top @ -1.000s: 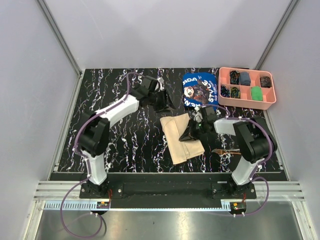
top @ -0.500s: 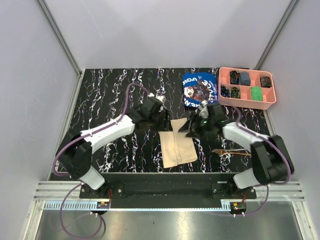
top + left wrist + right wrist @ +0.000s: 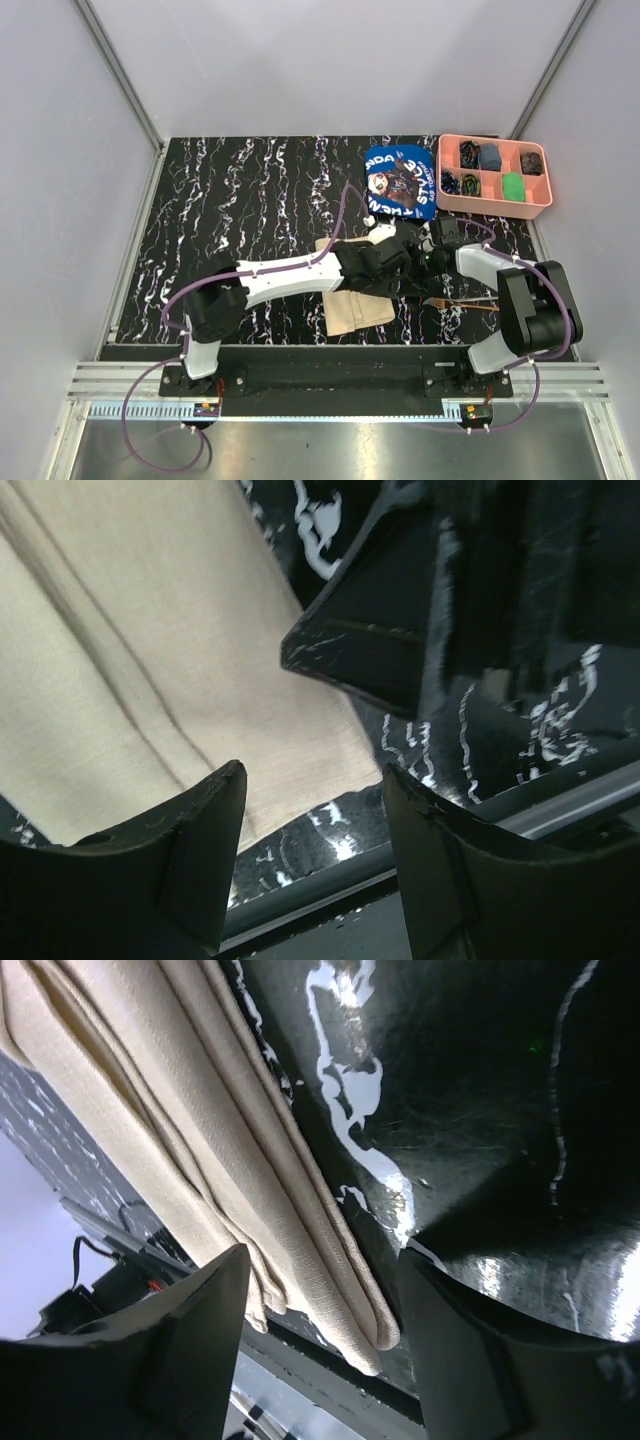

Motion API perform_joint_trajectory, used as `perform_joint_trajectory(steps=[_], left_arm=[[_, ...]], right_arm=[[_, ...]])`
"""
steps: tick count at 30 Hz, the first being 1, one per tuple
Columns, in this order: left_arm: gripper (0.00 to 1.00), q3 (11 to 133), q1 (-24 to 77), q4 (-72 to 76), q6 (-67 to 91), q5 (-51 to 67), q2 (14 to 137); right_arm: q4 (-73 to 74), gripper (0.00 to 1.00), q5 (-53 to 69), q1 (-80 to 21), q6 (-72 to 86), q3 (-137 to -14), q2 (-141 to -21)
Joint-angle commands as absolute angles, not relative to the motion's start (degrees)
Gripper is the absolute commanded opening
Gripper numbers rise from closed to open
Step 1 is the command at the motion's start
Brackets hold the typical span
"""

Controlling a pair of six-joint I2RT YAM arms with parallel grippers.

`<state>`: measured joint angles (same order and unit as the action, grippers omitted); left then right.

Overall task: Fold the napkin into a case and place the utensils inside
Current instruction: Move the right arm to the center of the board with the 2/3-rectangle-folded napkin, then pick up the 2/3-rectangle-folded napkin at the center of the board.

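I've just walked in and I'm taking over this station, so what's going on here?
Both arms are working on the beige napkin, which lies folded into a layered oblong near the front of the table. The left tool and the right tool hover over its right side, jaws apart and holding nothing. A fork lies on the table to the right of the napkin, not yet tucked in.
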<state>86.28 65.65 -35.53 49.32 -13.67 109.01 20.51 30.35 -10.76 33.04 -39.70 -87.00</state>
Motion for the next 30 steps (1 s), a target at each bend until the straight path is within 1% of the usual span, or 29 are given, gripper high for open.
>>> perform_joint_trajectory(steps=[1,2,3,4,5,6,7,8,11,12,13,14,15,16,17,18,20,22,23,26,30], left_arm=[[0.61,87.9,65.3,-38.33,49.93,-15.92,107.93],[0.62,87.37,65.39,-37.8,48.18,-15.47,107.49],[0.66,86.58,65.48,-37.36,47.82,-15.21,106.45],[0.68,84.22,65.57,-35.7,47.64,-15.03,105.65],[0.69,82.63,65.74,-34.55,47.38,-14.94,104.69],[0.7,81.05,65.83,-33.32,47.29,-15.03,102.76],[0.71,78.16,65.83,-31.31,47.29,-15.73,101.79],[0.71,77.09,66.0,-30.85,47.29,-15.91,101.08],[0.75,74.89,66.27,-30.5,46.58,-16.61,100.02],[0.79,74.62,66.36,-30.59,46.67,-16.7,99.93],[0.87,74.71,66.71,-31.02,46.67,-17.4,100.02],[0.88,75.14,67.49,-31.55,46.84,-18.01,100.37],[0.88,75.84,67.93,-32.51,47.28,-18.63,101.59],[0.88,77.85,68.29,-34.43,47.55,-20.02,102.38],[0.86,79.09,69.16,-35.5,47.9,-20.56,103.35],[0.84,80.32,69.43,-38.29,48.16,-21.0,105.62],[0.77,84.19,70.57,-41.38,49.56,-22.67,109.31],[0.75,87.17,71.36,-44.29,50.62,-23.81,111.52],[0.72,87.97,71.63,-45.17,51.06,-24.08,113.62],[0.65,92.1,71.81,-49.39,52.73,-25.14,117.4],[0.56,95.18,72.07,-52.29,54.75,-25.84,120.14]], right_arm=[[17.14,0.65,34.98,-11.34,30.41,-38.24,-88.15],[15.92,0.62,35.94,-11.69,30.67,-37.88,-88.42],[14.86,0.6,36.64,-12.65,31.28,-37.36,-88.94],[13.72,0.56,37.52,-13.61,32.07,-37.01,-90.08],[11.54,0.48,39.27,-14.84,33.82,-37.0,-90.61],[10.56,0.46,39.98,-15.98,34.88,-37.18,-91.14],[9.85,0.45,40.43,-18.95,35.94,-37.44,-91.4],[8.19,0.45,40.69,-19.85,38.56,-37.53,-90.97],[5.62,0.45,42.45,-20.48,42.27,-36.74,-87.55],[7.19,0.48,41.15,-19.96,41.67,-37.52,-86.67],[9.9,0.52,39.57,-18.91,40.27,-38.05,-85.01],[14.37,0.6,35.98,-15.5,38.25,-38.4,-84.12],[15.11,0.71,34.64,-13.73,38.06,-37.8,-83.42],[15.73,0.76,33.58,-11.71,37.88,-37.44,-81.93],[17.39,0.78,32.7,-8.91,37.62,-37.35,-81.31],[18.36,0.82,32.43,-7.83,37.27,-37.7,-80.25],[22.38,0.84,29.9,-5.81,36.3,-39.19,-79.37],[24.16,0.85,26.91,-5.01,36.12,-39.81,-77.7],[24.87,0.85,26.02,-4.75,36.12,-39.73,-77.09],[25.57,0.85,24.26,-4.83,35.86,-39.73,-75.24],[26.54,0.84,23.82,-4.75,34.63,-39.99,-74.36]])
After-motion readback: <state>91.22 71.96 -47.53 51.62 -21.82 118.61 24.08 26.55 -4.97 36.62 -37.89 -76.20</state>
